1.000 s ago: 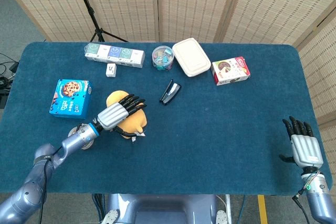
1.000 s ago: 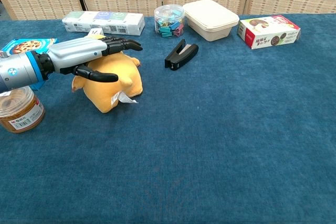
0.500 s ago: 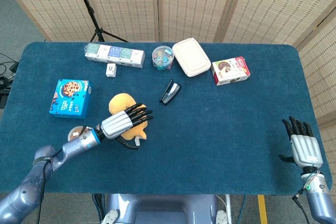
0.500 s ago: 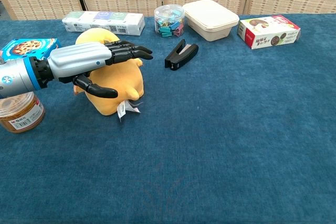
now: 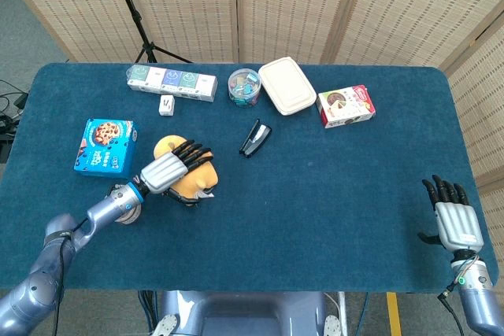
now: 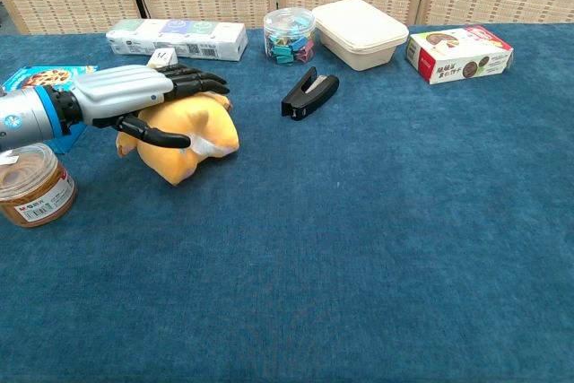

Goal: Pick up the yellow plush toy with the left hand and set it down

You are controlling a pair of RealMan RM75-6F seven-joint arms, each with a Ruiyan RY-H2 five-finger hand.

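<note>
A: Head view: soft yellow plush toy [image 5: 191, 179] shifted back toward the blue box since half a second ago, left hand [image 5: 168, 170] draped over it, fingers spread across the top.

B: Chest view: lowered again, resting on the counter [image 6: 359, 221] under the palm, thumb hooked against its front. Gripped loosely; not yet released.

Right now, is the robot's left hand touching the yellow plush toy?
Touching. In the chest view the left hand lies across the top of the yellow plush toy, its thumb pressed against the toy's near side.

Head view looks down from high; chest view sits low, nearer the table [image 6: 359, 248].
</note>
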